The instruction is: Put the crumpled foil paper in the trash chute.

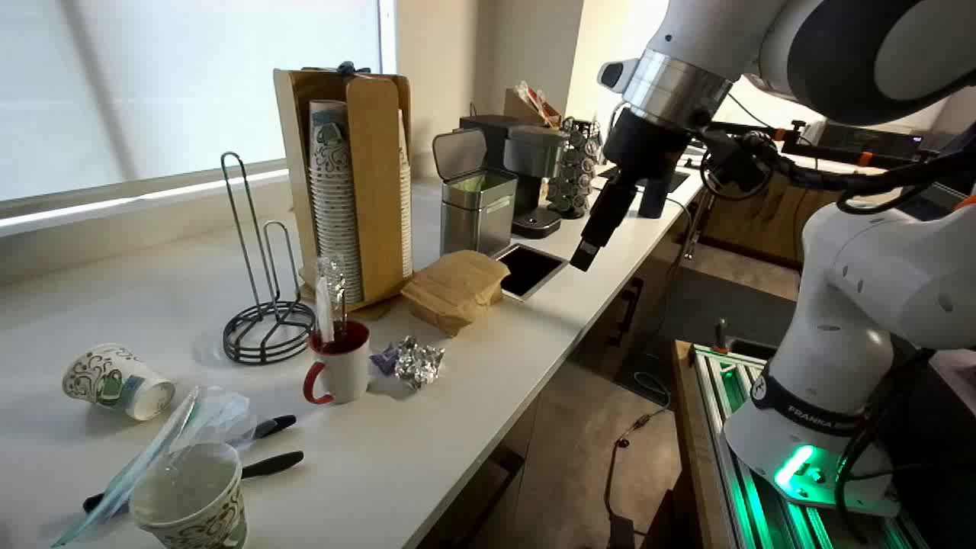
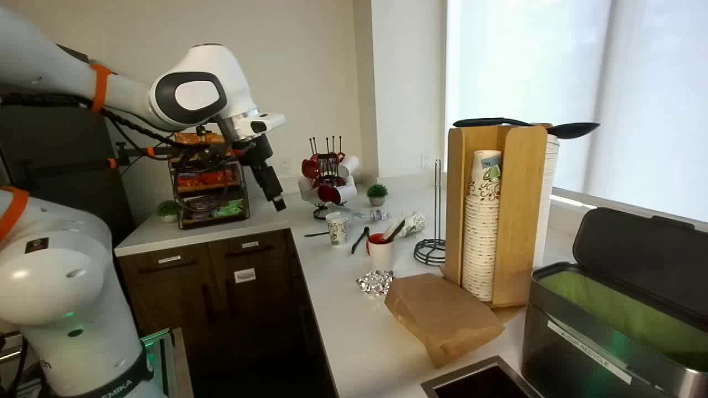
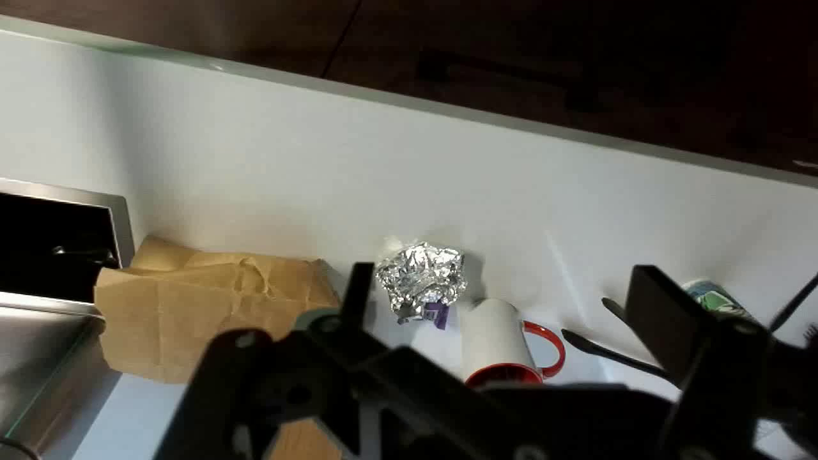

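Standing nearest to the camera in an exterior view, a printed paper cup was upright on the white desk, and two black utensils lay beside it, partly hidden. A second paper cup rested on its side. After them came the white-and-red mug, also upright, holding some pale cutlery. Just beside this mug, on the desk, was the crumpled foil, with a purple scrap touching it. A little behind stood the wire paper towel holder. Farther away, a brown paper bag lay between the foil and the trash chute, and the wooden cup dispenser was next to the bag. High up by the desk's front edge, well away from the chute, the hand hung with its two fingers wide apart; in the wrist view the foil appeared between them, but it lay lower, well apart from the hand. Past the chute were the steel bin with its lid raised, the coffee maker and the pod carousel.
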